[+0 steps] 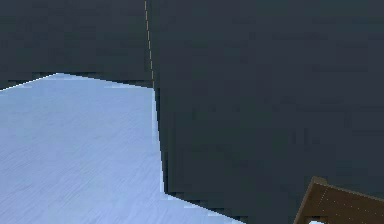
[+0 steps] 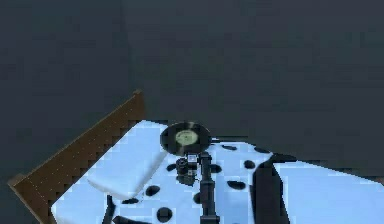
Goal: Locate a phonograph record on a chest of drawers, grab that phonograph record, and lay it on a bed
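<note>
Black phonograph record (image 2: 185, 134), pale label at its centre, shows just beyond the fingers (image 2: 186, 158), over the bed (image 2: 120, 165) — white bedding with black spots, a wooden frame (image 2: 75, 155) off to the fingers' left. Whether the fingers hold the record or it lies on the bedding, I cannot tell. Behind them the dark arm (image 2: 206, 195) rises — ahead, dark walls (image 1: 260, 90) and pale floor (image 1: 70, 150).
</note>
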You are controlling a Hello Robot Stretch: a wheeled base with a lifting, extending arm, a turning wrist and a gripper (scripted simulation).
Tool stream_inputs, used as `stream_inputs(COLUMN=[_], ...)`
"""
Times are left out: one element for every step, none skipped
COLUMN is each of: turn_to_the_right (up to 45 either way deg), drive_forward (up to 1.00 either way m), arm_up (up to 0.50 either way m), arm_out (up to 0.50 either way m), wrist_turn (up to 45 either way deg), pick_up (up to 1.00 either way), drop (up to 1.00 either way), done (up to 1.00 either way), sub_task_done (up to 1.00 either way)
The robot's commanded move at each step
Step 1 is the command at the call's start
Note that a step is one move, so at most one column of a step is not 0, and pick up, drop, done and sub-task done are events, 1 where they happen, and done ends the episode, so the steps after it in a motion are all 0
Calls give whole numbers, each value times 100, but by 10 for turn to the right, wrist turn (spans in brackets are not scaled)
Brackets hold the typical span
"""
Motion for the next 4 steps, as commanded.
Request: stream_inputs(turn_to_the_right=[0,0,0,0], drive_forward=[0,0,0,0], arm_up=[-32,0,10,0], arm_out=[0,0,0,-8], wrist_turn=[0,0,0,0], pick_up=[0,0,0,0], drop=[0,100,0,0], done=[0,0,0,0], sub_task_done=[0,0,0,0])
